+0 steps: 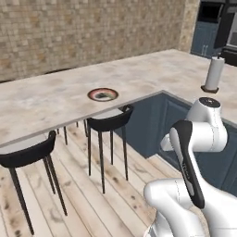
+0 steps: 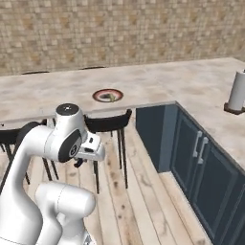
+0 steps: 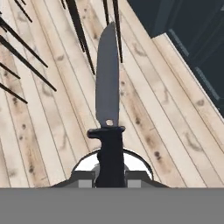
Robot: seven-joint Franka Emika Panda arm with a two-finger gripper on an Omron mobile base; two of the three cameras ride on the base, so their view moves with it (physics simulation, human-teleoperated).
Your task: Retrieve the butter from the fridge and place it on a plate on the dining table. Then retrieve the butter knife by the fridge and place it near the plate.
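The hand (image 3: pixel 109 177) is closed on the black handle of the knife (image 3: pixel 107 87), whose grey blade points away over the wooden floor (image 3: pixel 52 131). The knife looks light, stiff and thin, so I judge the handle the right place to hold; a smooth handle may turn in the grip. The plate (image 1: pixel 102 94) lies on the tabletop (image 1: pixel 46 97), well apart from the knife, with something small on it.
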